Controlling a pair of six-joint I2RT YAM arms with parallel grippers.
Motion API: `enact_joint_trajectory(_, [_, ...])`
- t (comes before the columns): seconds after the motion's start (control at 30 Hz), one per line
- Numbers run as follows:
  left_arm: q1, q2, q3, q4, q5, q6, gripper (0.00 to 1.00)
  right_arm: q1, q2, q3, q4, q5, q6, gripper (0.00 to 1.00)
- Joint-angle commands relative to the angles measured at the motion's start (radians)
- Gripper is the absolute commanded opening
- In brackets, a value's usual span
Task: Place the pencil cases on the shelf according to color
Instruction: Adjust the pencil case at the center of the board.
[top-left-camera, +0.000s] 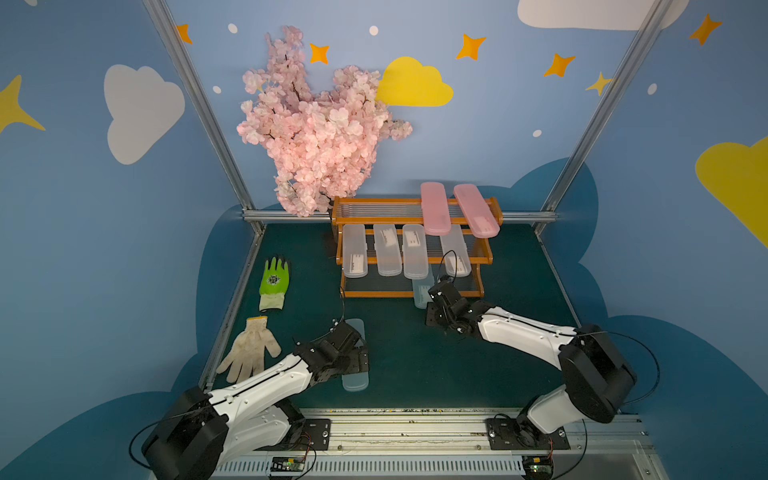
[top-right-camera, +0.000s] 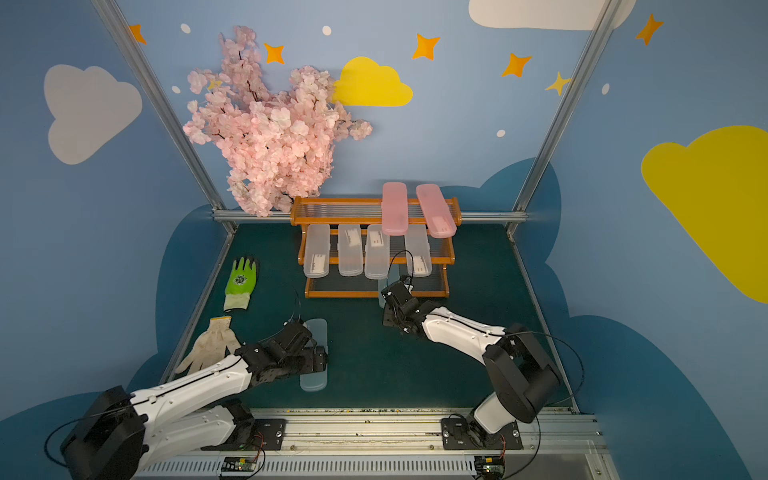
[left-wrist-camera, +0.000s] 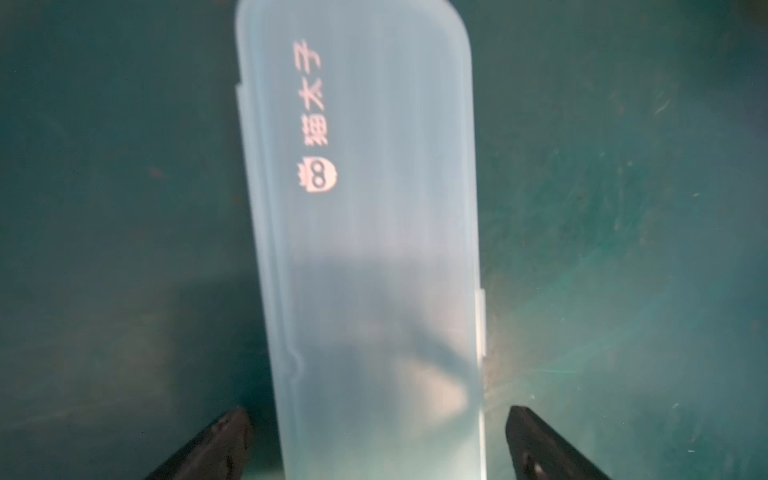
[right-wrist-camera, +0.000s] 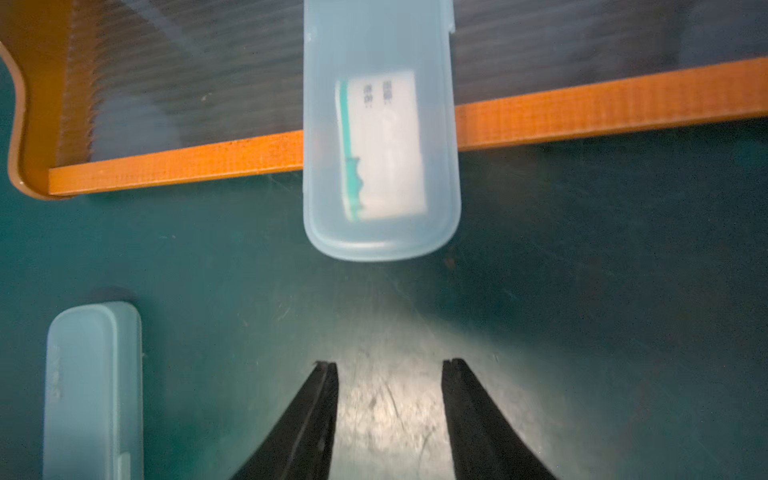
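Sorting looks nearly complete. On the shelf (top-left-camera: 411, 294), 2 pink cases (top-left-camera: 435, 208) lie across the top tier and 4 clear cases (top-left-camera: 354, 250) lie side by side on the middle tier. The shelved blue case (right-wrist-camera: 380, 145) sits just ahead of the right hand (right-wrist-camera: 389, 363), with its far part on the bottom tier and its near rounded end sticking out past the front rail. The right hand's fingers stand partly apart with nothing between them, clear of that case. I judge this placement done, though the overhang might want a nudge further in.

The loose blue case (left-wrist-camera: 365, 208) lies flat on the tabletop (right-wrist-camera: 582, 291) directly beneath the left hand (left-wrist-camera: 378, 409), running lengthwise away from it. The left hand is spread wide, 1 finger along each long side of the case with a gap showing on both sides, so it grips nothing yet. What remains, as I read it, is 1 case: close on it, lift it, and set it on the bottom tier beside its twin.
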Motion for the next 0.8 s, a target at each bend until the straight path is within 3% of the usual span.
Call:
enact_joint_trajectory(0.0, [-0.039,0.077,0.066,-0.004,0.038,-0.022,1.00,0.031,-0.083,-0.052,-0.074,0.042,0.031,0.54])
enact_joint_trajectory(0.2, [-0.183,0.283,0.232,0.008,-0.019,-0.051,1.00,0.092,-0.215,-0.109,-0.149,0.082,0.060,0.70])
enact_joint_trajectory(0.4, [-0.256,0.436,0.379,-0.056,-0.098,-0.116,1.00,0.160,-0.252,-0.140,-0.166,0.044,0.048,0.78])
enact_joint_trajectory(0.57, [-0.256,0.361,0.359,-0.144,-0.192,-0.147,1.00,0.239,-0.200,-0.108,-0.185,0.026,-0.004,0.88])
enact_joint_trajectory(0.77, [-0.216,0.100,0.228,-0.223,-0.290,-0.174,1.00,0.307,-0.085,-0.054,-0.145,-0.052,-0.091,0.95])
